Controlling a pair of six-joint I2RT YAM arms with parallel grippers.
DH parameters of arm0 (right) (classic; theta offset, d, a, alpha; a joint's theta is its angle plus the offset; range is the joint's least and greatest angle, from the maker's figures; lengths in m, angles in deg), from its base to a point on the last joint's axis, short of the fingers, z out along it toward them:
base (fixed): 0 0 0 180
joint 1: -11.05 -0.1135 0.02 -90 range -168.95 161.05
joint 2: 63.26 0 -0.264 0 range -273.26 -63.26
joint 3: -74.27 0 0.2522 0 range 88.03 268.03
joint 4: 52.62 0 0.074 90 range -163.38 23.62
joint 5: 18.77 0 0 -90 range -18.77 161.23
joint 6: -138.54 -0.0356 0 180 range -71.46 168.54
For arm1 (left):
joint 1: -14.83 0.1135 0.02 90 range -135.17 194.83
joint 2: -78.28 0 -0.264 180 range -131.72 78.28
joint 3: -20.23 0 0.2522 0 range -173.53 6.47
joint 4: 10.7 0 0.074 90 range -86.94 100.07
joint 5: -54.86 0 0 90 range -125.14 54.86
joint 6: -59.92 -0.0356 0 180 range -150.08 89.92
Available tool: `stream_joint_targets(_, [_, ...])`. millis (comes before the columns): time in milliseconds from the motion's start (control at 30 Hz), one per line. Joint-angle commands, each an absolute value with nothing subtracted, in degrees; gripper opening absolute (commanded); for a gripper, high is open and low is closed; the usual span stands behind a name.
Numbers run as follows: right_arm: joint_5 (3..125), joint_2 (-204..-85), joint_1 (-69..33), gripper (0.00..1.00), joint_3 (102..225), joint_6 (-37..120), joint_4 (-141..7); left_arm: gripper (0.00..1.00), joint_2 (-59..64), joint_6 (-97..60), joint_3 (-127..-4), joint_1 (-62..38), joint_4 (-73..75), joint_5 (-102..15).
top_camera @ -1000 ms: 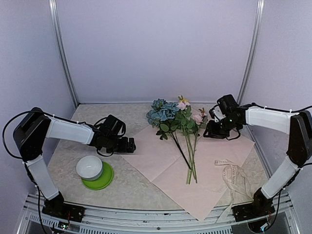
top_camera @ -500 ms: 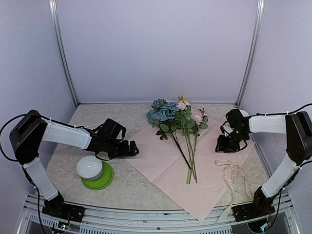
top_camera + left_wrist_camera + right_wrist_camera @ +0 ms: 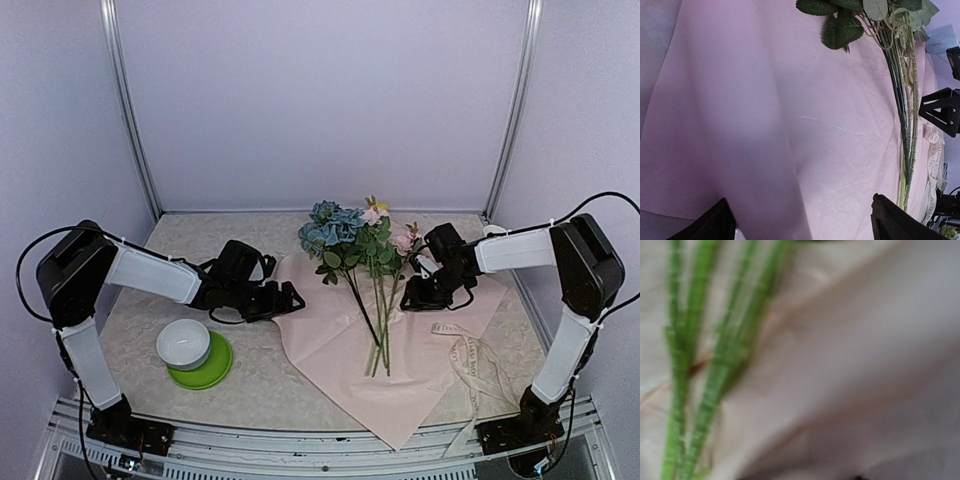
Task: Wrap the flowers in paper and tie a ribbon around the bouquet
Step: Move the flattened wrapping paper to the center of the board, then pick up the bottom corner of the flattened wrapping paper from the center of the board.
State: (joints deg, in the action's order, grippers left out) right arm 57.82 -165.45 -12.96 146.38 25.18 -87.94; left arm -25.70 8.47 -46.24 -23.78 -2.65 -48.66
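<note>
Wrapping barely begun. The paper [image 3: 330, 340] lies spread across the middle of the surface [image 3: 200, 250], one corner pointing at the bottom of the frame. Its left edge is humped up off the surface; the rest is mostly flat. No cone formed yet.

The flowers [image 3: 345, 232] lie on the paper, heads at upper centre just past its top edge. The stalks [image 3: 380, 340] run down toward lower centre, loose and unbound.

The ribbon [image 3: 478, 358] sits in a slack heap at lower right, just beside the paper's right edge, a tail trailing toward the bottom of the frame. Neither arm is on it. Tying is still to do.

Left tool [image 3: 285, 300] is at the raised left edge of the paper. In its wrist view the fingers [image 3: 892, 222] stand wide apart with the sheet between and ahead of them, nothing pinched as far as shows.

Right tool [image 3: 412, 297] is low over the paper, just right of the stalks. Its wrist view is a blur of green stalks and pink sheet with no fingers visible, so I cannot tell whether it is released or gripping.

Judgement: first fold not yet in hand; roll, gather and tie remain.

Surface: pale, marbled. White bowl [image 3: 183, 343] on a green plate [image 3: 212, 372] at lower left, well apart from the paper. Plain lilac walls [image 3: 320, 100], metal poles [image 3: 127, 110] in the back corners.
</note>
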Motion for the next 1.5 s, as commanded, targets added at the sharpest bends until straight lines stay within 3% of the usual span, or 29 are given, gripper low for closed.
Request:
stream_joint_targets(0, [53.11,-171.05,-15.82,0.46,146.18,23.28,-88.64,0.87,-25.02,10.91,-44.92,-22.97,-6.96,-51.94])
stream_joint_targets(100, [52.14,-172.51,-16.44,0.46,147.33,22.92,-87.92,0.73,-25.57,11.30,-44.88,-22.85,-9.20,-54.23])
stream_joint_targets(233, [52.33,-173.69,-16.80,0.46,149.39,22.92,-87.77,0.37,-25.57,11.65,-44.13,-22.26,-9.28,-52.86])
stream_joint_targets(300, [53.40,-174.03,-16.73,0.46,150.80,23.09,-87.76,0.27,-24.61,11.41,-43.79,-21.57,-9.12,-51.45])
stream_joint_targets(567, [57.39,-181.46,-16.46,0.46,162.74,25.22,-91.23,0.03,-19.92,10.56,-40.59,-19.22,-7.05,-42.59])
stream_joint_targets(833, [60.88,-179.71,-16.37,0.46,167.52,26.15,-94.88,0.00,-17.87,9.99,-36.82,-18.98,-6.52,-40.46])
stream_joint_targets(1133, [60.15,-165.41,-19.25,0.46,160.61,31.11,-98.21,0.01,-18.96,9.65,-36.80,-19.01,-6.43,-39.98])
stream_joint_targets(1367, [60.64,-158.02,-37.04,0.48,158.09,38.06,-107.98,0.01,-18.11,9.52,-36.74,-19.42,-5.95,-39.61])
stream_joint_targets(1467, [65.60,-157.53,-47.93,0.54,156.04,36.45,-111.76,0.01,-17.82,9.60,-36.67,-19.71,-5.84,-39.49])
